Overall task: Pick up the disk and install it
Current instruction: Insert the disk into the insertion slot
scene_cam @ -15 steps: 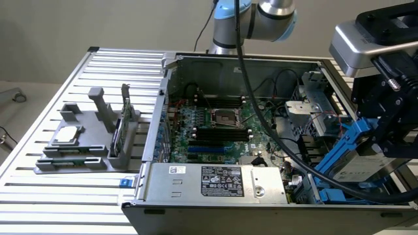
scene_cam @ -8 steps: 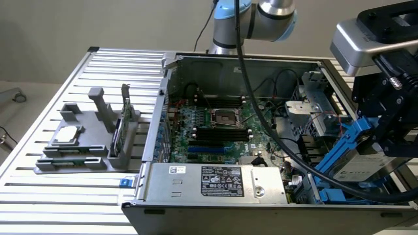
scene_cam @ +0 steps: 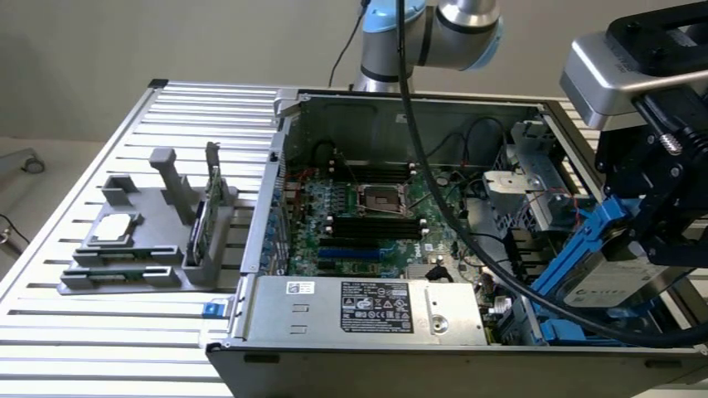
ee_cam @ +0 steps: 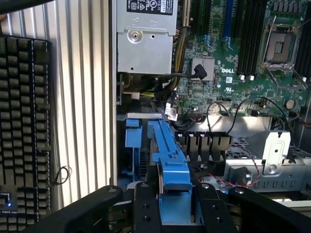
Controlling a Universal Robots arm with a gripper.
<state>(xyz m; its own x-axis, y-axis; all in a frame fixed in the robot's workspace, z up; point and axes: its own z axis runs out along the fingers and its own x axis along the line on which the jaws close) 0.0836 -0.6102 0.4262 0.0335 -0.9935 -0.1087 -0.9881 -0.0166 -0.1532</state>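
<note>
The disk (scene_cam: 606,278) is a silver drive with a white label in a blue carrier frame. It hangs tilted over the open computer case's corner nearest the camera, at the exterior view's right. My gripper (scene_cam: 651,245) is shut on its upper end. In the wrist view the blue carrier edge of the disk (ee_cam: 170,160) runs out from between my two black fingers (ee_cam: 146,208), with the gripper (ee_cam: 174,206) clamped on either side of it. Just beyond the carrier's tip sits a blue drive bay bracket (ee_cam: 132,141) inside the case, also seen under the disk as the blue bracket (scene_cam: 553,330).
The open case holds a motherboard (scene_cam: 376,207), a silver power supply (scene_cam: 366,307), a metal drive cage (ee_cam: 272,150) and loose cables (scene_cam: 487,249). A grey fixture (scene_cam: 133,249) with a square chip (scene_cam: 116,228) and an upright card (scene_cam: 210,207) stands on the slatted table. A keyboard (ee_cam: 24,121) lies beside the case.
</note>
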